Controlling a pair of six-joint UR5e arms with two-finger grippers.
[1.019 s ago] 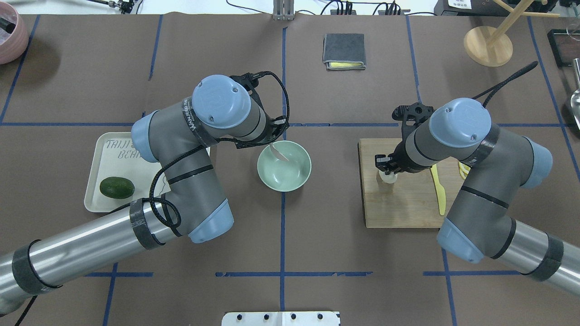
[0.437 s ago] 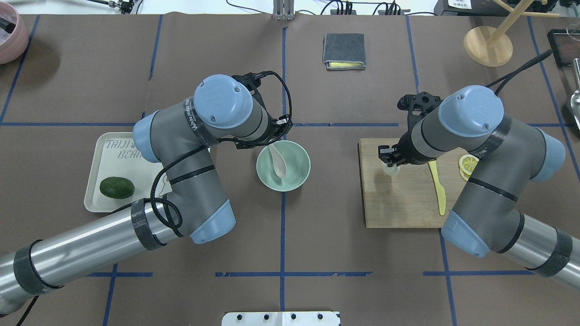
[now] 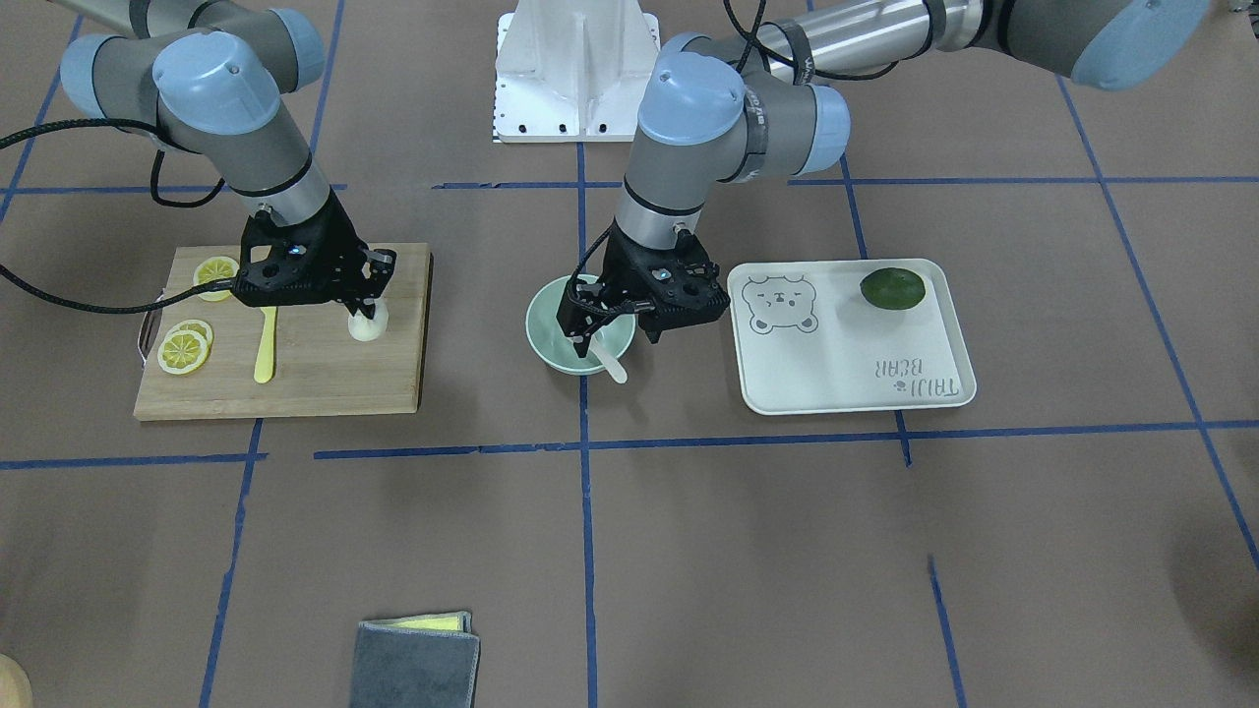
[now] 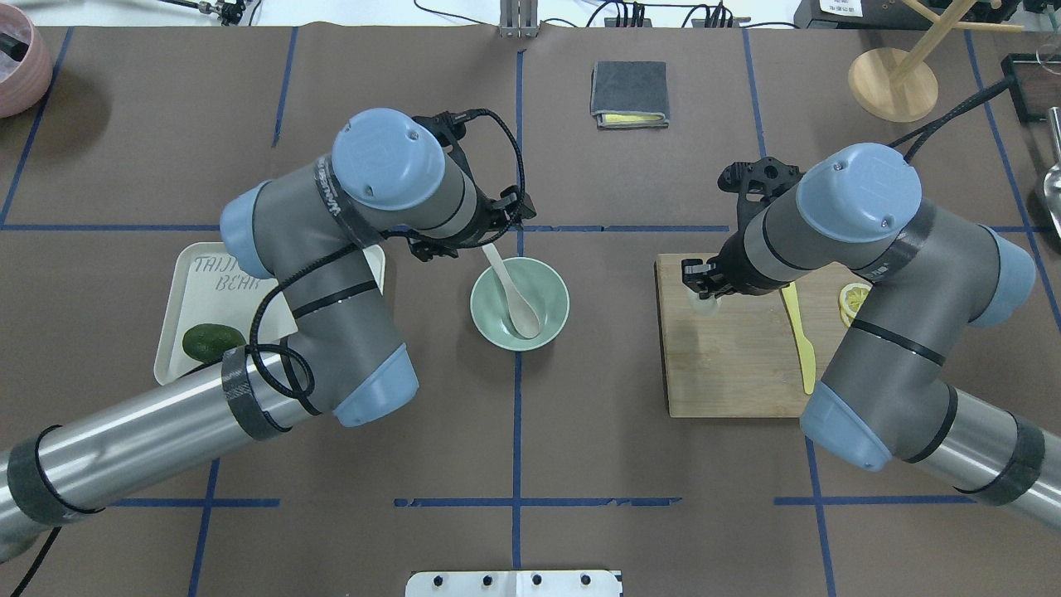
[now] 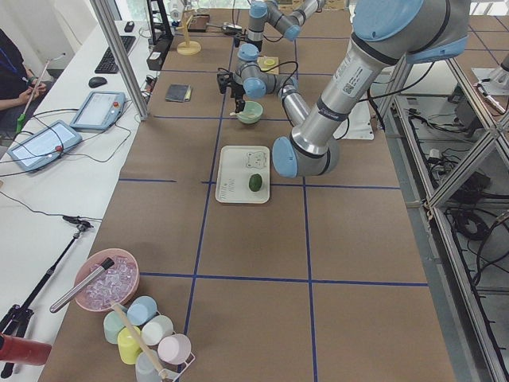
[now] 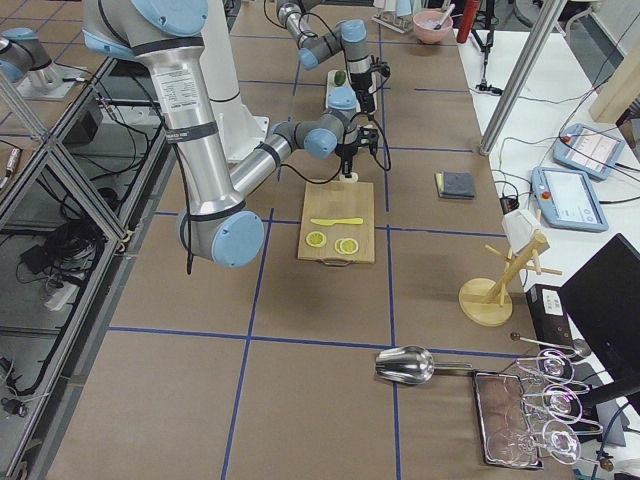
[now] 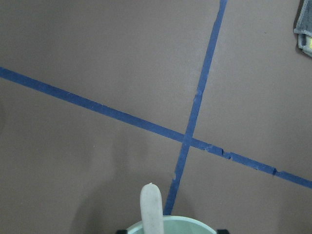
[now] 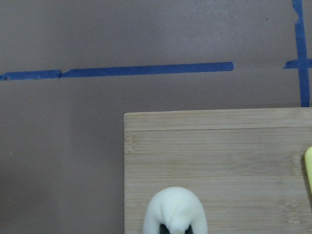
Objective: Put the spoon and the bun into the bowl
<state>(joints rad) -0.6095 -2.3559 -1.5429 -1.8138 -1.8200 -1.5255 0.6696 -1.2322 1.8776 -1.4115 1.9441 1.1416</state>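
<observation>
The pale mint-green bowl stands at the table's middle, also seen in the front view. The whitish spoon lies in it, its handle sticking out over the far rim; the handle tip shows in the left wrist view. My left gripper is open just above the bowl, its jaws either side of the handle and not touching it. My right gripper is shut on the white bun, held low over the wooden cutting board near its far left corner; the bun also shows in the right wrist view.
A yellow plastic knife and lemon slices lie on the board. A white tray with a dark green avocado sits left of the bowl. A folded grey cloth and a wooden stand are at the far side.
The spoon has left my left gripper and dropped into the bowl; the left wrist has pulled back from it. My right gripper has carried the bun toward the board's far left corner.
</observation>
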